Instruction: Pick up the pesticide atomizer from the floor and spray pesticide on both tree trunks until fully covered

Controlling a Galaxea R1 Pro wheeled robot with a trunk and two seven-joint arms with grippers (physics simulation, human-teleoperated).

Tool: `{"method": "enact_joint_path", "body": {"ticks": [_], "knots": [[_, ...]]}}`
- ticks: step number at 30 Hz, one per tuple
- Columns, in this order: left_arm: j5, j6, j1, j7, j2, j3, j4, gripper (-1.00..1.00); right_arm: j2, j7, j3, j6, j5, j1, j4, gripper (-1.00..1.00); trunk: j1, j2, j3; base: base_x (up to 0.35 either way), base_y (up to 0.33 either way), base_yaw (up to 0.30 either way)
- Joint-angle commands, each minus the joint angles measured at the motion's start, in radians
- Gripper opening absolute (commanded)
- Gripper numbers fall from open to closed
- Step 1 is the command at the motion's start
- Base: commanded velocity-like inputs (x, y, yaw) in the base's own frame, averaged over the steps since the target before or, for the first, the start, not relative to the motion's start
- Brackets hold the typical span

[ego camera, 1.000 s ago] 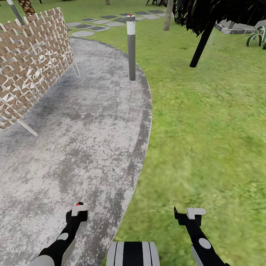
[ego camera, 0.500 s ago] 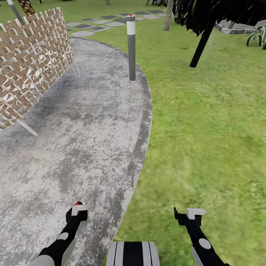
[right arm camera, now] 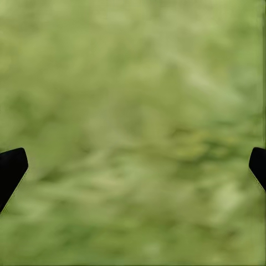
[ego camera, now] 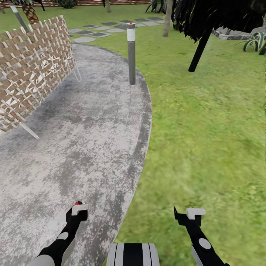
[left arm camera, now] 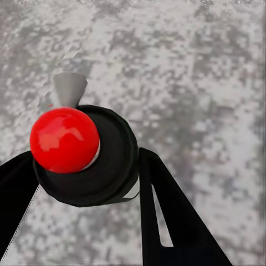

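Observation:
My left gripper (ego camera: 77, 212) hangs low over the grey concrete floor (ego camera: 74, 140), shut on the pesticide atomizer (left arm camera: 83, 149). The left wrist view looks down on its black round cap, red ball and small grey nozzle between the two black fingers (left arm camera: 166, 210); its body is hidden beneath. In the head view only its red dot (ego camera: 77, 203) shows. My right gripper (ego camera: 185, 216) hangs over the lawn, open and holding nothing (right arm camera: 133, 166). A tan tree trunk (ego camera: 168, 16) stands far ahead, its crown out of view.
A dark-grey post (ego camera: 131, 53) with a pale band and red dot stands at the floor's curved edge. A woven wicker seat (ego camera: 29, 62) is at the left. A near-black cone tree (ego camera: 199, 48), stepping slabs (ego camera: 92, 33), lawn (ego camera: 207, 129) and fence (ego camera: 92, 2) lie beyond.
The whole head view has shifted, so the camera moved: the fence and more far lawn now show at the top. Both grippers keep their pose.

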Motion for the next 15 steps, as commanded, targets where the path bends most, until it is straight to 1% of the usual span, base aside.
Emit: {"method": "enact_joint_path", "body": {"ticks": [1, 13, 15], "knots": [[0.0, 0.0, 0.0, 0.0, 0.0, 0.0, 0.0, -1.0, -0.001, 0.0, 0.0, 0.0, 0.0, 0.0, 0.0, 1.0, 0.0, 0.0, 0.004, 0.0, 0.0, 0.0], [0.0, 0.0, 0.0, 0.0, 0.0, 0.0, 0.002, -1.0, -0.003, 0.0, -0.001, -0.001, -0.001, 0.0, -0.004, 1.0, -0.006, 0.003, 0.05, 0.0, 0.0, 0.0], [0.0, 0.0, 0.0, 0.0, 0.0, 0.0, 0.002, -1.0, 0.0, -0.001, 0.0, -0.002, -0.001, 0.0, -0.004, 1.0, -0.007, 0.004, 0.058, 0.0, 0.0, 0.0]]}}
